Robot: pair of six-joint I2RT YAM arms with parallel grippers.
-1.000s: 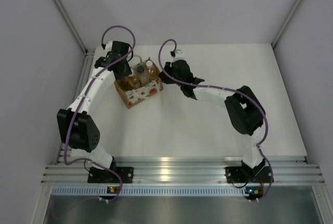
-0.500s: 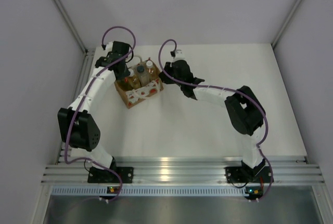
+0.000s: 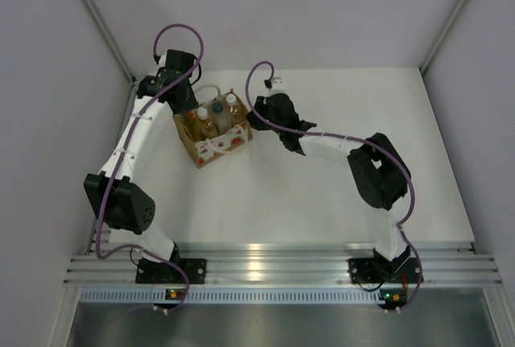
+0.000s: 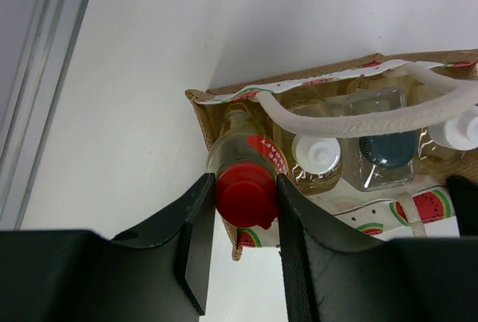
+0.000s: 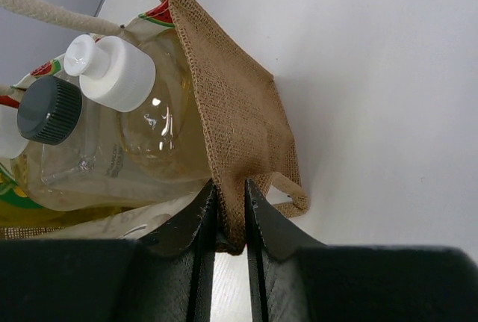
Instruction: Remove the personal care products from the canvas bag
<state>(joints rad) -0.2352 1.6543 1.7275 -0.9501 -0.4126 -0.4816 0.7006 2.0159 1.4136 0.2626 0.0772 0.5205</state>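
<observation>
Your left tool (image 4: pixel 246 189) is clamped on the red cap of the red-capped bottle (image 4: pixel 240 146). That bottle stands upright at the end corner of the canvas bag (image 4: pixel 200 116), its lower part apparently inside. Its long axis runs straight up into the tool, so the lift looks like a straight pull along it, beside the white handle (image 4: pixel 358 120). Your right tool (image 5: pixel 230 221) is pinched shut on the bag's opposite end wall, steadying it on the bench (image 3: pixel 322 194). Only the wrist views show these grips; from above, the arms hide both.
</observation>
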